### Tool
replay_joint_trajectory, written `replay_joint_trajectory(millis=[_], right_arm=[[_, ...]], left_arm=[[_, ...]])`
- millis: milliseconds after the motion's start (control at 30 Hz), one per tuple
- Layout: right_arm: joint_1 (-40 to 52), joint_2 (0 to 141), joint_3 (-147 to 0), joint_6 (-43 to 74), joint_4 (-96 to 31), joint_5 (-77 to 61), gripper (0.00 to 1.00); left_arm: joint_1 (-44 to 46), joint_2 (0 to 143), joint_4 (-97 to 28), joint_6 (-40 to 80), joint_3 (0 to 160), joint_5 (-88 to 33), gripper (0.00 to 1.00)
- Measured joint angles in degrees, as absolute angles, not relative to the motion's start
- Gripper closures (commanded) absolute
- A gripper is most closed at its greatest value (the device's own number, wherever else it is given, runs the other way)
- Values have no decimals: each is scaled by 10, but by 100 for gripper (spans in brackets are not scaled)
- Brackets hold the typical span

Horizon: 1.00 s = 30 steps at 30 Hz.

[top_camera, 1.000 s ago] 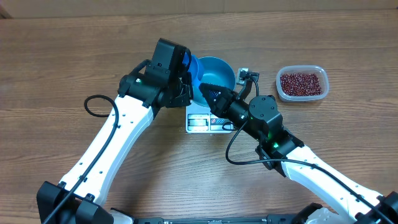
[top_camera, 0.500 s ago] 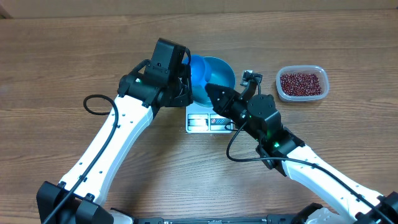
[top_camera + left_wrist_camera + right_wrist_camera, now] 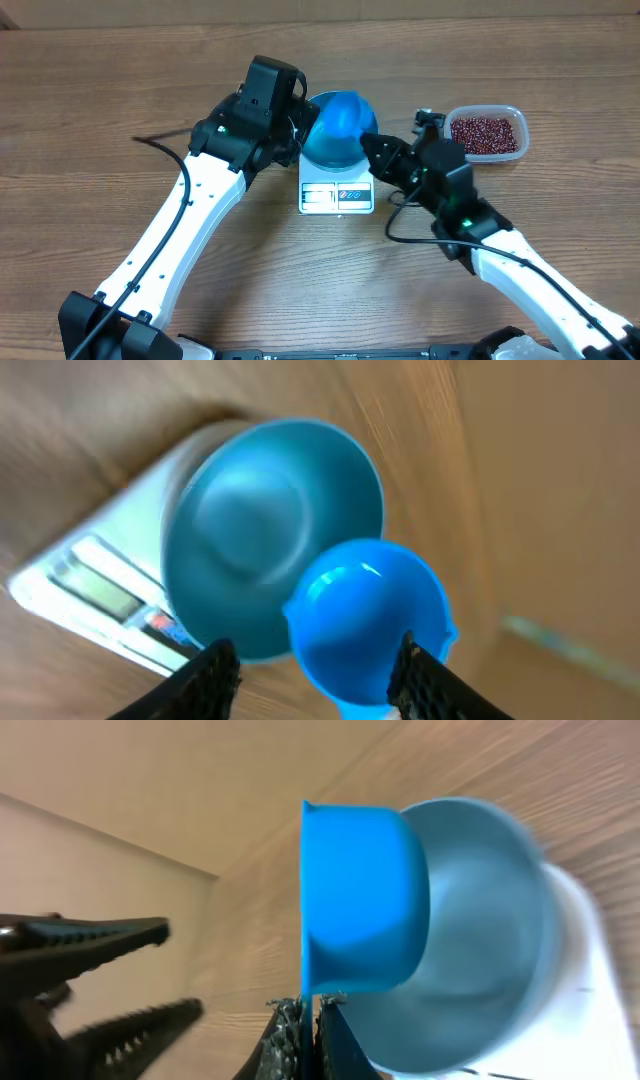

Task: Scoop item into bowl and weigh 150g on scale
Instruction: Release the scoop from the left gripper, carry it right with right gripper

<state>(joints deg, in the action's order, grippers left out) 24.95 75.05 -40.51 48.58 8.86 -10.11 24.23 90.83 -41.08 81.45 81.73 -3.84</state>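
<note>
Wooden counter (image 3: 90,70) carries a small white digital scale (image 3: 335,196), whose display panel faces the robot's side. The large round blue bowl (image 3: 250,530) sits on top of the scale and overhangs its platform. In the left wrist view the inside of the bowl is smooth and glossy. A smaller, brighter blue scoop (image 3: 367,622) hangs just over the bowl's rim, on the side away from the display. The right gripper (image 3: 308,1010) has its fingers (image 3: 290,1042) pressed tightly together, and they pinch the scoop at its lower edge. From that camera the scoop appears side-on, with its cup overlapping the bowl behind it. The left gripper (image 3: 312,665) reaches in from the opposite side with its fingers (image 3: 215,675) spread moderately wide. They straddle the scoop in the left wrist view, while the right wrist view shows them apart and off to one side of it, holding nothing. Overhead, both arms meet above the scale, the left from the left side of the bowl and the right from the bowl's right. The dark red-brown beans (image 3: 486,132) lie heaped in a clear rectangular plastic tub (image 3: 452,150), which stands on the counter to the right, well apart from the scale.
</note>
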Motion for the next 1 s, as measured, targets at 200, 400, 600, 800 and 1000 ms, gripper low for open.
replay_joint_trajectory(millis=[200,400,600,800,1000], right_arm=[[217,673,-469,411,-87,-132,96],[177,624,-472,375,-171,-168,96],[103,573,-472,335,-211,-232,96],[51,517,-474,272,-288,-277,96],[15,515,-475,235,-354,-281,96]], left_arm=[[242,908,-413,589,817,-34,51],[239,908,-420,447,817,-70,48],[239,908,-421,367,818,-100,46],[239,908,-425,337,817,-111,67],[255,910,-434,292,818,-114,79]])
